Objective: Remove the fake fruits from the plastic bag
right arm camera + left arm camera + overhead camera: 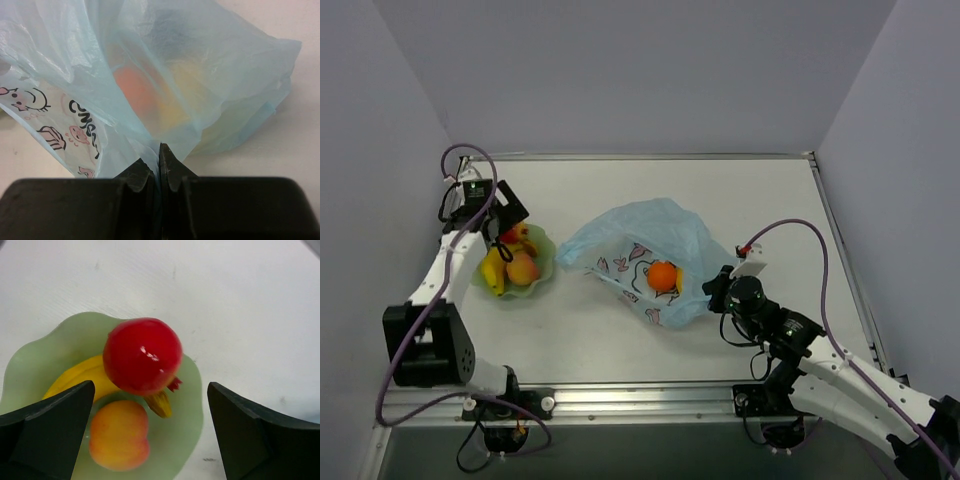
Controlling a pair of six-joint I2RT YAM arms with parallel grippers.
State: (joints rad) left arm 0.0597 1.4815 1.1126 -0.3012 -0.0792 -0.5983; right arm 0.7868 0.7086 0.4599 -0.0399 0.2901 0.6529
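- Our right gripper point(159, 150) is pressed together on a fold of the plastic bag point(200, 75), with thin blue film caught between the fingertips at the bag's near edge.
- Our left gripper point(150, 390) is spread wide and touches nothing. It hangs over the pale green plate point(30, 355).
- Between those open jaws the red pomegranate point(142, 355) rests on the banana point(85, 375), with the peach point(120, 435) just beside them. All three lie on the plate and are out of the bag.
- The orange point(663, 276) sits inside the bag, near the right gripper's pinch. From the right wrist it shows only as a blur through the film, with a paler yellowish shape beside it that we cannot identify.
- We judge the step in hand to be fetching the orange. The left arm should rise straight off the plate, so a finger does not nudge the perched pomegranate, then cross the table point(740, 200) to the bag.
- The right pinch must hold firm and lift slightly, so the mouth gapes.
- We should enter with the jaws spread and close on the fruit itself, not on loose film, since the glossy ball could slip.
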